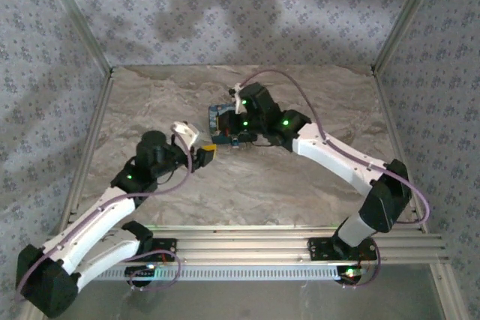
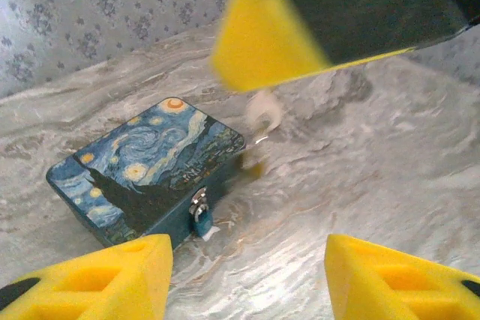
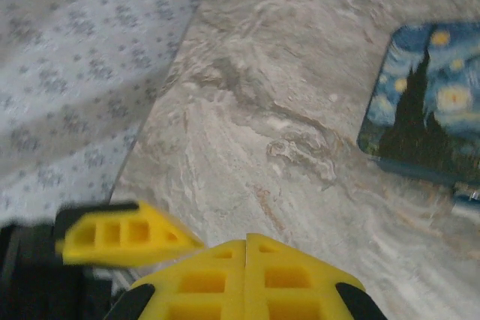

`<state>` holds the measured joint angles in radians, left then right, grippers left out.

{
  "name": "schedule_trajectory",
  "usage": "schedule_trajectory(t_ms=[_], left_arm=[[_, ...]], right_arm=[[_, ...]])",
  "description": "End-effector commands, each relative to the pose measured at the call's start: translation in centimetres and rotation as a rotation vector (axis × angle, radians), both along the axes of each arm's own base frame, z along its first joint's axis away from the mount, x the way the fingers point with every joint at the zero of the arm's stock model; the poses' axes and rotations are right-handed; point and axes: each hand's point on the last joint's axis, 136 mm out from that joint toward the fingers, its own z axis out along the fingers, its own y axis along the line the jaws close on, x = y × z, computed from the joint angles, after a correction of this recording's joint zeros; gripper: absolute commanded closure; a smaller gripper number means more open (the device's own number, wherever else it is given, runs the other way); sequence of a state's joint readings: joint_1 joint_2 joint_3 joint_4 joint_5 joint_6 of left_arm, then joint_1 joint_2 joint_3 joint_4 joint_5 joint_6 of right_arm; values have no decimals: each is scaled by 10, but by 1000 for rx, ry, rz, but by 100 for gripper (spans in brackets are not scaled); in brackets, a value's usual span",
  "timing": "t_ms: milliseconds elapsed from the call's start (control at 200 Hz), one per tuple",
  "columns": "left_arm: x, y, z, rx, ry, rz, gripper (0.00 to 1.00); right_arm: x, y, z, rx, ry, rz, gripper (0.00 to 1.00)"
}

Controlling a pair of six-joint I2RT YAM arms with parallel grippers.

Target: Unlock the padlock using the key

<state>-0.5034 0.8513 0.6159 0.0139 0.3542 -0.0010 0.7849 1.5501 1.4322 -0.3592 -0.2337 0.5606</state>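
The tiny grey-blue padlock (image 2: pixel 201 216) hangs from the silver hasp on the front of the starry-night box (image 2: pixel 142 164). My left gripper (image 2: pixel 246 245) is open, high over the table, with the padlock just ahead of its left finger. A blurred yellow finger (image 2: pixel 262 43) of my right gripper hovers above and beyond the box. A white round tag (image 2: pixel 264 110) and the small brassy key (image 2: pixel 253 161) dangle beneath it. My right gripper (image 3: pixel 246 239) has its fingers pressed together. The box (image 3: pixel 424 110) lies beneath it.
The box (image 1: pixel 225 127) sits mid-table on the marbled surface (image 1: pixel 300 177), between both arms. My left gripper (image 1: pixel 205 154) is just left of it. Patterned walls (image 1: pixel 60 73) enclose the table on three sides. A metal rail (image 1: pixel 300 234) runs along the near edge.
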Motion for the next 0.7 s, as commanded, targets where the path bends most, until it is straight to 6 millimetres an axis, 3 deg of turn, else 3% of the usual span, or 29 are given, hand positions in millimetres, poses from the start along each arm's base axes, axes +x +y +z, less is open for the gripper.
schedule_trajectory(t_ms=[0,140,290,475,695], left_arm=[[-25,-5,37,-211,170,-171,44],[-34,-13,79,-367,251,-355,45],[-36,-21,114,-442,228,-463,47],[-41,-29,120,-450,258,-578,59],[-46,-37,118,-445,265,-615,62]], right_arm=[[-22,-6,45,32,-212,295,100],[-52,-3,72,103,-303,493,100],[-64,1,90,200,-311,552,100],[-66,-3,102,269,-312,557,100],[-64,-3,106,291,-324,534,100]])
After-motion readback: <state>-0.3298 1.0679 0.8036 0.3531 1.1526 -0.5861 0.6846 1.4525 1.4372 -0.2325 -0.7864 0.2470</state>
